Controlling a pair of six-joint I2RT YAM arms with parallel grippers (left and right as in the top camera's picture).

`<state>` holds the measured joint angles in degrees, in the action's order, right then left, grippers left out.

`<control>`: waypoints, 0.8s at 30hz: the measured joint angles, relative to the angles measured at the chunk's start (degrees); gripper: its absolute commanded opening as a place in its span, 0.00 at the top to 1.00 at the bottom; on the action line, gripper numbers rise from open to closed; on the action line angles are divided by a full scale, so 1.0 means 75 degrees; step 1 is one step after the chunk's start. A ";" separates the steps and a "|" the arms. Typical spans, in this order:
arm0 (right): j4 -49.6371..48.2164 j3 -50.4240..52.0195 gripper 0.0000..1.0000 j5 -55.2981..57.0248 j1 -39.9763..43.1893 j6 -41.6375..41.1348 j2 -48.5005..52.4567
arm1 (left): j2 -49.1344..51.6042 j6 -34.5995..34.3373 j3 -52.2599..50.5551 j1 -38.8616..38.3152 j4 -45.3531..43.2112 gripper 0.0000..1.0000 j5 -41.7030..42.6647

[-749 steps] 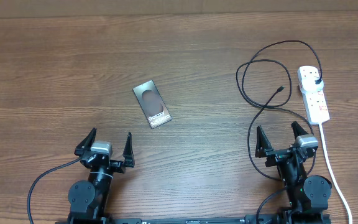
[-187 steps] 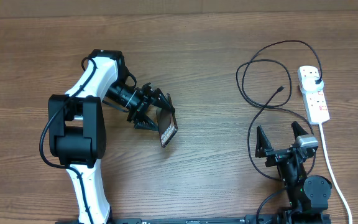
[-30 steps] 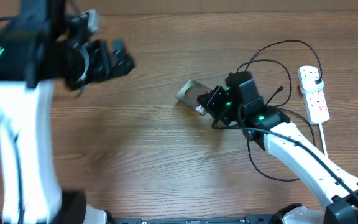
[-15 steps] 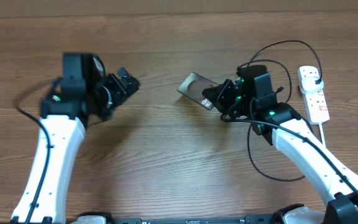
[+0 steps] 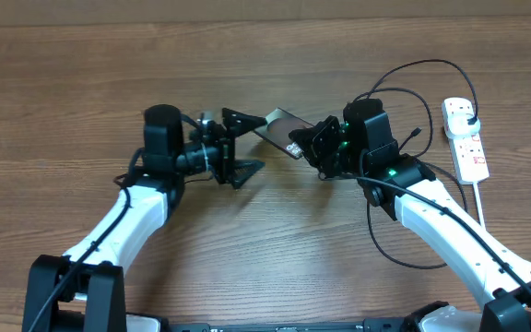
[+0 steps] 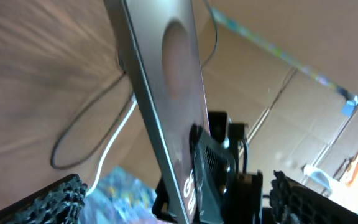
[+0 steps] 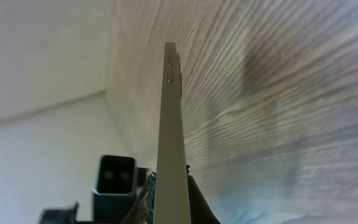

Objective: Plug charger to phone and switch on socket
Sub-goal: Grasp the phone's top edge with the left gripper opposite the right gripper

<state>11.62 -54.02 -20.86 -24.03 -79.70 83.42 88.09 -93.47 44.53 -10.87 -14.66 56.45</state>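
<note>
My right gripper is shut on the lettered end of the phone, a dark slab held tilted above the table. From the right wrist, the phone shows edge-on, running straight out of the right gripper. My left gripper is open just left of the phone's free end, one finger on each side. The left wrist shows the phone reaching in between its open fingers. The charger lies in black loops at the right, plugged into the white socket.
The socket's thick white cord runs down the right edge of the table. More charger loops lie under my right arm. Bare wooden tabletop spreads to the left and front.
My left arm has swung in from the far left, bringing its open gripper up to the phone's free end. The right gripper now holds the phone off the table.
</note>
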 measured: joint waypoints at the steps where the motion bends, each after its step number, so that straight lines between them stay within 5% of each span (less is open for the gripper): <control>1: 0.0006 0.0000 0.96 -0.0073 0.0000 -0.0198 0.0000 | 0.0000 -0.0108 0.0000 -0.0044 0.0003 0.07 0.0020; 6: 0.0012 0.0000 0.96 -0.0778 0.0003 -0.1189 0.0000 | 0.0000 -0.0440 0.0000 -0.0052 0.0006 0.30 0.0058; 13: 0.0224 0.0000 0.96 -0.1553 -0.0052 -0.1498 0.0000 | 0.0000 -0.0694 0.0000 -0.0052 -0.0006 0.32 0.0047; 19: 0.0154 0.0000 0.96 -0.1851 -0.0230 -0.1638 0.0000 | 0.0000 -0.0793 -0.0017 -0.0052 0.0038 0.51 -0.0102; 24: 0.0119 0.0000 0.96 -0.1827 -0.0230 -0.1749 -0.0003 | 0.0000 -0.0810 -0.0050 -0.0052 0.0061 0.55 -0.0227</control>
<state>12.51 -54.02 -34.57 -25.76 -92.82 83.40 88.09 -99.55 44.16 -11.27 -14.20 54.74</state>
